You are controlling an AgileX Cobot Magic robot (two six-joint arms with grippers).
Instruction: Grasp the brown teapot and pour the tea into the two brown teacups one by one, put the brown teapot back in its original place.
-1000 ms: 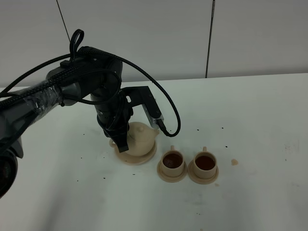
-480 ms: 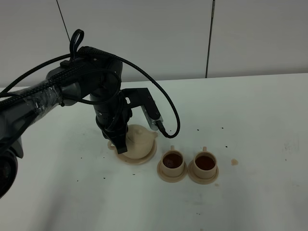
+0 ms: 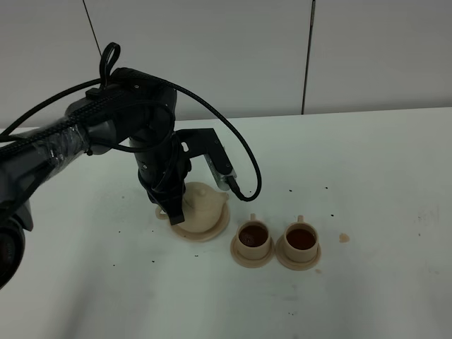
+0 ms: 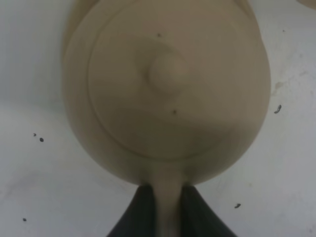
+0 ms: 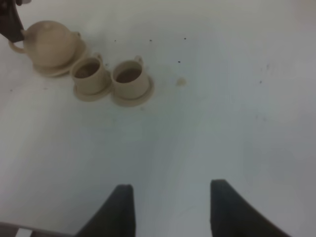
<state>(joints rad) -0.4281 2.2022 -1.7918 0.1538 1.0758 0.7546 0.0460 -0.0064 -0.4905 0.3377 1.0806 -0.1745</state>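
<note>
Now the left gripper (image 4: 168, 207) is pinching the loop handle of the brown teapot (image 3: 203, 203), jaws pressed tight on either side of it, and the pot is sitting on its wide saucer (image 3: 212, 231) at about nine o'clock from the two brown teacups (image 3: 277, 240). Both cups are showing dark tea, standing side by side on their small saucers, rims nearly touching. Over at the right gripper (image 5: 170, 207), the jaws are hanging spread apart above the white table (image 5: 237, 123), gripping nothing.
</note>
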